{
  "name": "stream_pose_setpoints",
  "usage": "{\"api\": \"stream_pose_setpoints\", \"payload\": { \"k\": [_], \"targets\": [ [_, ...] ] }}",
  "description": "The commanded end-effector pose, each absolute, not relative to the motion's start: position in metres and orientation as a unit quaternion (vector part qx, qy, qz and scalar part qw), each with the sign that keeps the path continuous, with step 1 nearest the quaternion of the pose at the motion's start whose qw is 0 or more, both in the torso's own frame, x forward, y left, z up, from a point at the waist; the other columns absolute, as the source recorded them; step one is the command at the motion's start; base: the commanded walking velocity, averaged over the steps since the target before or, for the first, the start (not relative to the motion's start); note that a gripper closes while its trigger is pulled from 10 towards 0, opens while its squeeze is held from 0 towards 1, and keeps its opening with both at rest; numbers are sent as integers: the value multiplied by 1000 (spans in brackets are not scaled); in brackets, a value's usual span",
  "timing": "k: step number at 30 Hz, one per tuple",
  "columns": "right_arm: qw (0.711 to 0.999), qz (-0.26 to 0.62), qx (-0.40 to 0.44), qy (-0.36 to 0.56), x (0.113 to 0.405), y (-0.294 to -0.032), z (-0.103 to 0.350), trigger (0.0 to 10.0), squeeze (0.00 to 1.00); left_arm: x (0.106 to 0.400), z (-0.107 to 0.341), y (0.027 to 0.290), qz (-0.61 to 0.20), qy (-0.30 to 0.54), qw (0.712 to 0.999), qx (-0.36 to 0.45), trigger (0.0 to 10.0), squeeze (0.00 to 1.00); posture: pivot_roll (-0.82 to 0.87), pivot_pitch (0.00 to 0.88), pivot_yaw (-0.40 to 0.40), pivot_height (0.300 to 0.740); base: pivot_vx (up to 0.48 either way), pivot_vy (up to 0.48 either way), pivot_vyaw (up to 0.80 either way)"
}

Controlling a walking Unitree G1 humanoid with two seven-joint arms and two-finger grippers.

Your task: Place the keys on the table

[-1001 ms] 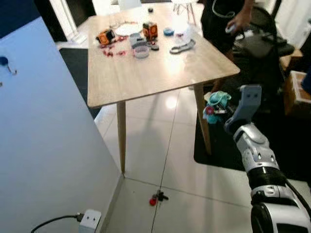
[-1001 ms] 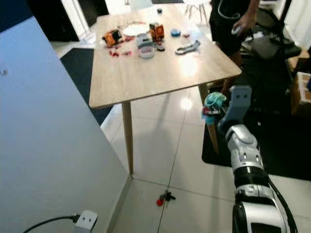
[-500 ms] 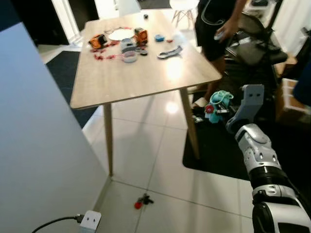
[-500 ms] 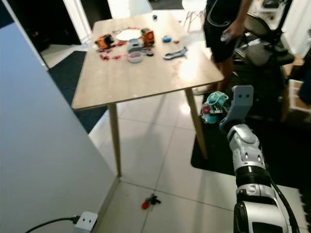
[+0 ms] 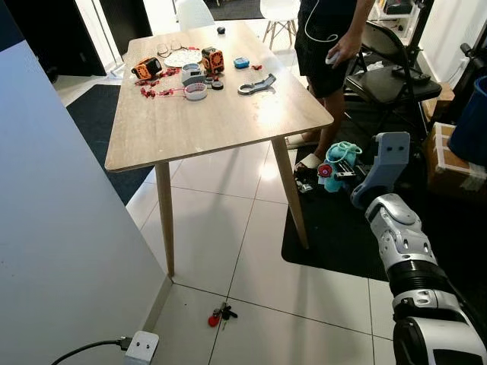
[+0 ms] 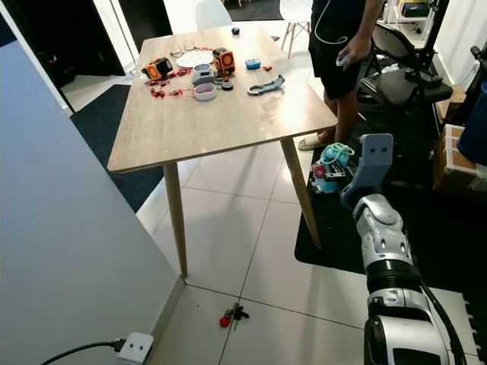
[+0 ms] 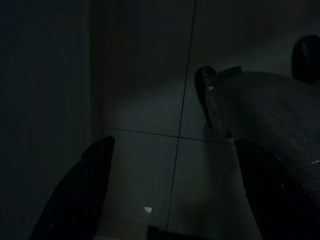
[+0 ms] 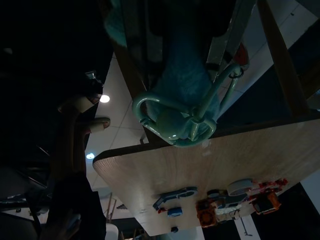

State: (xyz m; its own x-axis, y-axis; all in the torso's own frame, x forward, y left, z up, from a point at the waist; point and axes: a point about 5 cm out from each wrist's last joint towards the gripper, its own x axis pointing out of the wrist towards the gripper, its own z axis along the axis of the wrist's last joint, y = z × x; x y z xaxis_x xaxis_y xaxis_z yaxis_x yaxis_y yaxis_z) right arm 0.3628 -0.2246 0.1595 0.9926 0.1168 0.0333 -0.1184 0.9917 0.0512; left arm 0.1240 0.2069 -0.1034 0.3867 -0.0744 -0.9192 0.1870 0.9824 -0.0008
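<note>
One right gripper (image 5: 338, 163) pinches the teal keys (image 5: 340, 157) for you beside the table (image 5: 228, 122); a person (image 5: 327, 46) stands behind it.

My right claw (image 5: 338, 163) fingertips are hidden behind the teal keyring bundle (image 5: 340, 157), but their grip on it is plain. The person (image 5: 329, 38) beside the surface (image 5: 228, 114) is cut off above the torso by the picture's top edge. The small items (image 5: 189, 70) on the surface's far end are too small to identify, and my left wrist view is too dark to make out detail.
</note>
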Motion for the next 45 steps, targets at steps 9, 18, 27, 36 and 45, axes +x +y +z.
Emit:
{"api": "stream_pose_setpoints", "payload": {
  "k": [9, 18, 27, 36, 45],
  "targets": [
    [998, 55, 29, -21, 363, -226, 162, 10000, 0, 121, -104, 208, -83, 553, 828, 47, 10000, 0, -112, 48, 106, 740, 160, 0, 0],
    [998, 47, 28, -22, 362, -231, 161, 10000, 0, 120, -104, 209, -87, 555, 826, 47, 10000, 0, -116, 48, 109, 740, 333, 0, 0],
    [998, 47, 28, -22, 361, -231, 161, 10000, 0, 120, -104, 209, -88, 554, 826, 48, 10000, 0, -114, 51, 112, 740, 363, 0, 0],
    [998, 44, 25, -25, 360, -233, 163, 10000, 0, 117, -105, 209, -87, 557, 824, 47, 10000, 0, -113, 54, 111, 740, 362, 0, 0],
    [999, -7, -19, -43, 357, -259, 179, 10000, 0, 118, -105, 209, -82, 556, 826, 50, 10000, 0, -120, 55, 107, 740, 102, 0, 0]
  ]
}}
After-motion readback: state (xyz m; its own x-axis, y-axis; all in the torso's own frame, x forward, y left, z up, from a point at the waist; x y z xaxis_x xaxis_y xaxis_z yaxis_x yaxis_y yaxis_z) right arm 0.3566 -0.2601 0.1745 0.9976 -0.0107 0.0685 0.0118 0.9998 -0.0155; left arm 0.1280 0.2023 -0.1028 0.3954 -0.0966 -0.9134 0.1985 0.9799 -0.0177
